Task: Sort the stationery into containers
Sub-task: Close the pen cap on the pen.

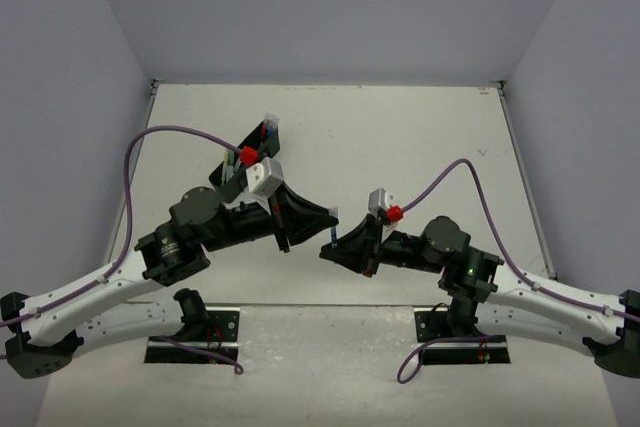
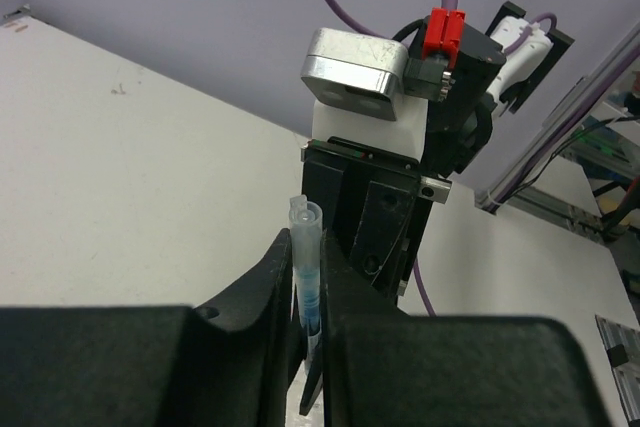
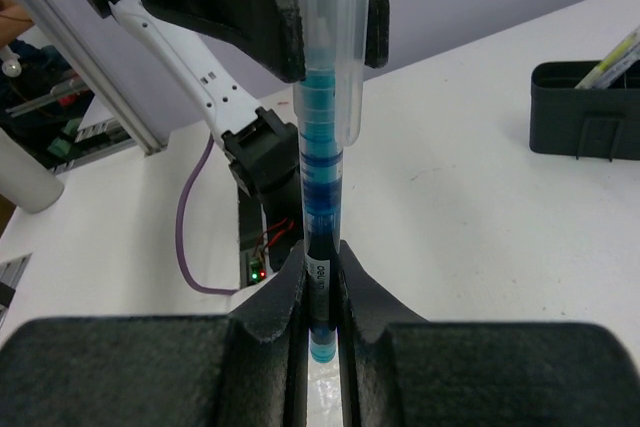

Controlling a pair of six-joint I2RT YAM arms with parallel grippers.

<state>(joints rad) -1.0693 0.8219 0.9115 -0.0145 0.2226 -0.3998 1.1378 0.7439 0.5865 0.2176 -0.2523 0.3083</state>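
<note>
A blue pen [image 3: 322,177] with a clear cap is held in the air between my two grippers, over the middle of the table. My right gripper [image 3: 320,272] is shut on its dark labelled barrel near the blue end. My left gripper [image 2: 303,247] is shut on the capped end of the blue pen [image 2: 305,257]. In the top view the left gripper [image 1: 330,215] and the right gripper [image 1: 328,252] meet tip to tip, and only a sliver of the pen [image 1: 334,235] shows. The black container [image 1: 262,139] stands behind the left wrist with pens in it.
The container [image 3: 585,107] appears at the right of the right wrist view, a yellow pen sticking out. Purple cables loop from both wrists. The arms' base plates sit along the near edge. White walls bound the table at the sides and back.
</note>
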